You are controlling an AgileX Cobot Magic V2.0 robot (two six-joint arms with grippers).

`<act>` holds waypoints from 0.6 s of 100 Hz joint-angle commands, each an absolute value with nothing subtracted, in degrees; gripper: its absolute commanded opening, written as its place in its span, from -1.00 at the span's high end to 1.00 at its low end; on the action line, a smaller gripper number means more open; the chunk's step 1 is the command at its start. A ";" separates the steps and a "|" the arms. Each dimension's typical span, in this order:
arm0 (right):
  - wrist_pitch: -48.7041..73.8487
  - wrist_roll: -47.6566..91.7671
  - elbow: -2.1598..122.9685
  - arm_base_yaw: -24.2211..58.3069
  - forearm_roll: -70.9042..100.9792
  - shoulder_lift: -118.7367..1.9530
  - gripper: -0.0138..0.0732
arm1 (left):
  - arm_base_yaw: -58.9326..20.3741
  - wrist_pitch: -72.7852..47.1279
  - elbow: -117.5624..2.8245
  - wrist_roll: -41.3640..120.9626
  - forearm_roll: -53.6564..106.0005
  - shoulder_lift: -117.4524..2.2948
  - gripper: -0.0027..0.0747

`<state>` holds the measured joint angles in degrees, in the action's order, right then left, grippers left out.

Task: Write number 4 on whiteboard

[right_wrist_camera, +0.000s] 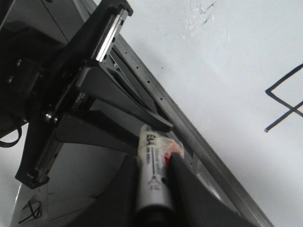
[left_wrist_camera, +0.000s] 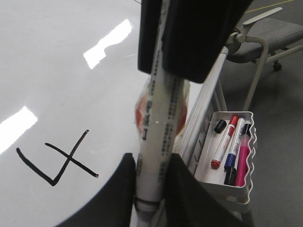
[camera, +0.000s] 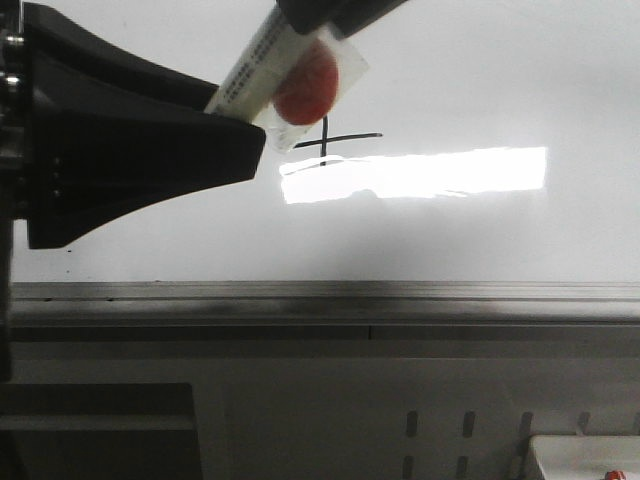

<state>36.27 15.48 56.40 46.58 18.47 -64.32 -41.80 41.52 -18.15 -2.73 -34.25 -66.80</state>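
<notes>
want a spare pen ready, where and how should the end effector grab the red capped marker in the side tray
Grip its white barrel midway, coming straight down through the open top. The red-capped marker lies flat in the white tray, a small black object on one side, a blue-banded marker close against the other, so finger room there looks thin.

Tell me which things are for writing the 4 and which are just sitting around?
For the job: whiteboard, number 4, marker being held.
Just lying about: pen tray, spare pens inside it, grey chair.
</notes>
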 commanded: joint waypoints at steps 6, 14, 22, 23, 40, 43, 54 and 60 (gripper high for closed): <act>32.66 16.20 58.35 46.70 19.34 -63.11 0.79 | -42.16 47.14 -19.57 -4.00 -31.28 -65.99 0.98; 32.10 16.20 58.48 46.70 19.34 -63.11 0.45 | -42.16 47.14 -19.57 -4.16 -31.05 -65.99 0.98; 30.91 16.20 59.48 46.29 18.90 -63.11 -0.26 | -42.16 47.03 -19.57 -7.20 -30.05 -65.99 0.98; 30.69 16.20 59.66 46.15 18.75 -63.11 -0.32 | -42.16 47.03 -19.57 -7.55 -29.78 -65.99 0.98; 29.39 16.20 62.25 42.90 16.78 -61.02 -0.78 | -42.16 40.49 -19.57 -15.38 -15.00 -65.99 0.98; 29.25 16.20 62.49 42.28 16.68 -60.48 -0.73 | -42.16 39.03 -19.57 -15.50 -11.89 -65.99 0.98; 28.99 16.20 62.77 40.30 16.68 -58.49 -0.57 | -42.16 33.06 -20.47 -15.88 -2.29 -65.99 0.98; 28.99 16.20 62.77 39.58 16.68 -57.75 -0.51 | -42.16 27.32 -21.73 -15.97 5.23 -65.99 0.98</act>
<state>32.98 15.48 60.64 40.82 16.69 -59.88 -41.81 29.90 -18.91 -14.84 -4.71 -66.80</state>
